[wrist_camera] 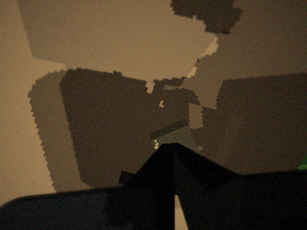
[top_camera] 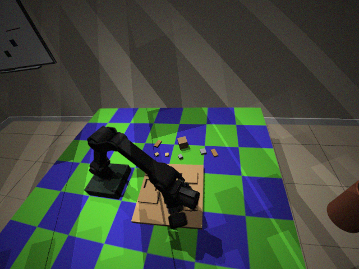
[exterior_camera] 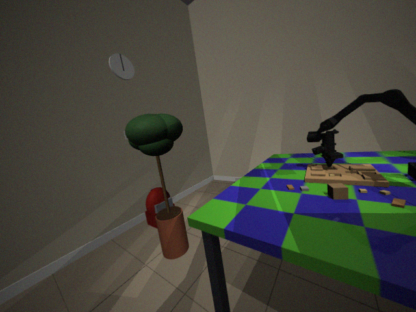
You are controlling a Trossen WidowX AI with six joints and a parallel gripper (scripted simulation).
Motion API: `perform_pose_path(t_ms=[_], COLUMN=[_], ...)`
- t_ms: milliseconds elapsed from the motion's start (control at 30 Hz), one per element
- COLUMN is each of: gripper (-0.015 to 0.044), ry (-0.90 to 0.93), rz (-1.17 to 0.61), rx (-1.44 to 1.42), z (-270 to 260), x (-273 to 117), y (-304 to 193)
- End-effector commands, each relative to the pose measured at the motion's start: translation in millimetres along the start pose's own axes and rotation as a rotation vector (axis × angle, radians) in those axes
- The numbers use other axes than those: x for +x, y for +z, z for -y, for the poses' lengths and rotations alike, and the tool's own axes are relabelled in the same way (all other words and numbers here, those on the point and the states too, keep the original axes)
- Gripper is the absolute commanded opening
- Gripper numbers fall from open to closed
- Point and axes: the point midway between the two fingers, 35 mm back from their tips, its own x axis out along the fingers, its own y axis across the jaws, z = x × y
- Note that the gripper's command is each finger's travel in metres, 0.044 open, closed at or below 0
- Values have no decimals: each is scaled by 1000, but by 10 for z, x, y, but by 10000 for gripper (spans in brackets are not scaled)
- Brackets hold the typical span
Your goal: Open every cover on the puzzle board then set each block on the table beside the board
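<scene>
The wooden puzzle board (top_camera: pixel 145 214) (exterior_camera: pixel 342 180) (wrist_camera: pixel 11 120) lies on the bench (top_camera: pixel 226 188) (exterior_camera: pixel 322 234), right of the arm's base. The claw (top_camera: pixel 176 209) (exterior_camera: pixel 330 165) (wrist_camera: pixel 170 151) is pressed together, empty, low over it. Its covers should be light and stiff; nudge their edges, and pinch blocks by opposite sides.

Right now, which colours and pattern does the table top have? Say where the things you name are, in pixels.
Green and blue checks on the table top (top_camera: pixel 224 185) (exterior_camera: pixel 322 234); best in the top view.

Before you, the tan wooden puzzle board (top_camera: pixel 150 213) (exterior_camera: pixel 346 181) (wrist_camera: pixel 115 43) lies flat on the bench, carrying thin raised covers; your arm hides part of it, and any blocks inside are indistinct.
</scene>
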Motion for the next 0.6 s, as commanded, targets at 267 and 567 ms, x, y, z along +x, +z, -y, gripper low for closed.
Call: perform_pose_path(t_ms=[267,567], gripper=[0,105], ry=[-4,0], rz=[4,-4], rx=[648,858], z=[26,16], x=[-82,-147], y=[8,-3])
